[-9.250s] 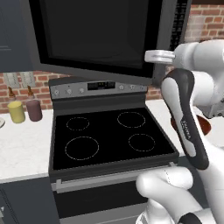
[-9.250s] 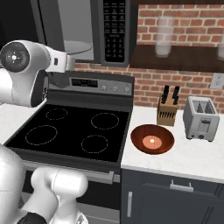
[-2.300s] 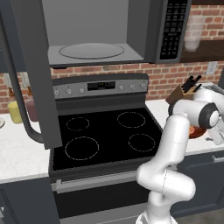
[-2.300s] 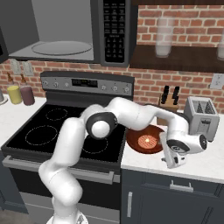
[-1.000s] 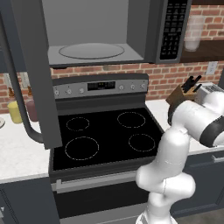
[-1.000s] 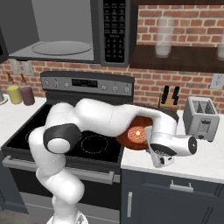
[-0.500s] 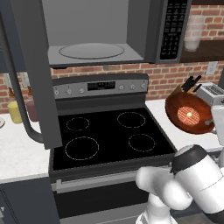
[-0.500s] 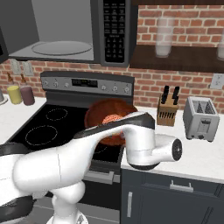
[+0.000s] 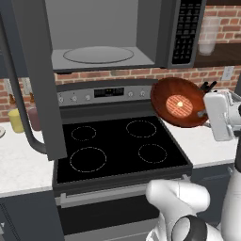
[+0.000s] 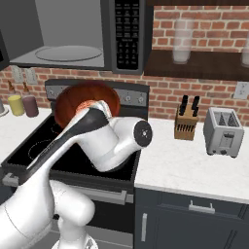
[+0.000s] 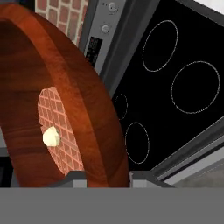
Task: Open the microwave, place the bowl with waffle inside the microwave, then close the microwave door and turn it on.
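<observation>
Jaws clenched on the rim of the bowl (image 9: pixel 179 102) — waffle (image 9: pixel 179 104) inside, bowl tipped steeply, airborne over the stove's (image 9: pixel 117 146) right edge. Microwave (image 9: pixel 106 40) cavity lies up and left — door (image 9: pixel 33 80) swung wide, turntable bare.

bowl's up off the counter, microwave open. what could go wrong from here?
1. The bowl is held steeply tilted, its open side facing the camera in the left base view; the waffle might slide out over the stove.
2. The jaws pinch only the rim, seen in the hand view, so the bowl could pivot or slip.
3. The microwave opening sits above and left of the bowl; the rim may clip the lower edge or the keypad side on entry.
</observation>
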